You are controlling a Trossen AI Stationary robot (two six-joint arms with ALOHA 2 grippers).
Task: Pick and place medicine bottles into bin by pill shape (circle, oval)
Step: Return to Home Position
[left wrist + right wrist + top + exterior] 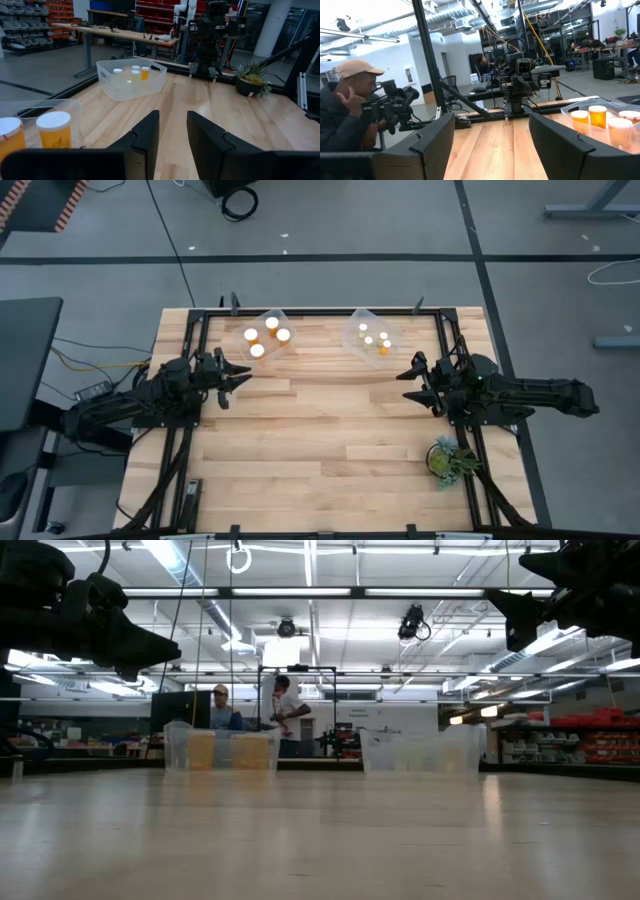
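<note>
Several amber medicine bottles with white caps [257, 350] stand in the left clear bin [266, 313] at the table's far side. Several smaller ones [368, 340] stand in the right clear bin [395, 332]. My left gripper [238, 383] hovers open and empty just near of the left bin, pointing toward the table's right. Its wrist view [173, 125] shows a left-bin bottle [54, 129] close by. My right gripper [408, 380] hovers open and empty just near of the right bin, pointing left. Its wrist view [492, 130] shows right-bin bottles [598, 116] beside it.
A small green potted plant [448, 459] stands near the table's right front corner. A black frame [320, 311] runs along the table's edges. Bare wood [320, 430] lies between the arms. People show beyond the table in the low view [285, 705], and one in the right wrist view [350, 100].
</note>
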